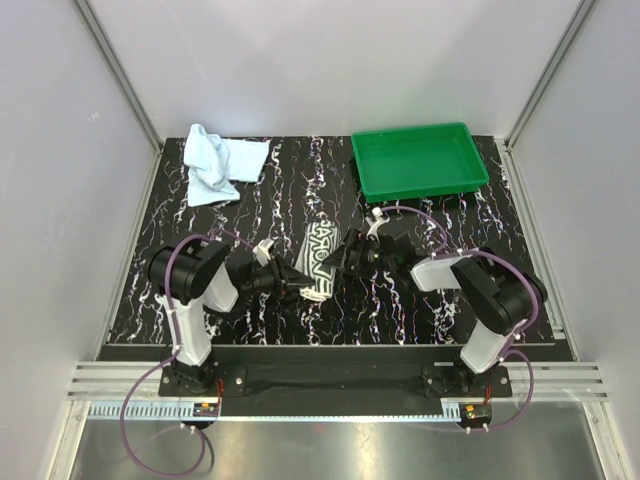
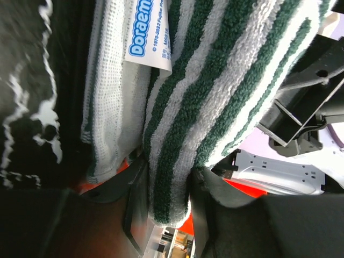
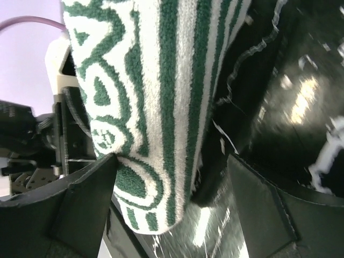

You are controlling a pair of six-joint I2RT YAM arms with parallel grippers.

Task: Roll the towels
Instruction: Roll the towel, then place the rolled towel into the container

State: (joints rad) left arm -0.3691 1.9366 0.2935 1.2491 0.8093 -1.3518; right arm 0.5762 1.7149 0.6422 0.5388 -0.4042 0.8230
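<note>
Two towels made up the job, and by my reading one was under way while the other was untouched. Nearest, on the near side of the green tray (image 1: 420,165) and off to its left, the left claw (image 2: 169,183) was clenched on the striped towel (image 1: 320,262). Its wrist view showed both fingers (image 2: 137,209) pressed against a fold of green-and-white pile. A waffle-weave layer and a white printed label (image 2: 148,37) lay just beside that fold.

The right claw (image 3: 172,161) met the same towel from the side closer to the tray. It was released: its jaws stood wide around the towel's patterned end. One finger touched the cloth and the other stood well apart from it, with dark bench showing in the gap.

Between the two claws the striped towel was drawn up into a long, narrow bundle on the black marbled bench (image 1: 310,175), several layers lying over one another. I could not tell whether those layers were wound into a true roll or only folded and bunched. It looked at best a loose, part-made roll, and I judged that it wanted tightening and setting down before it could count as done.

Farther off, level with the tray and well to its left, the pale blue towel (image 1: 220,165) lay crumpled and partly spread, with no claw near it. I judged its rolling not begun, so the whole of that towel was left to do.
</note>
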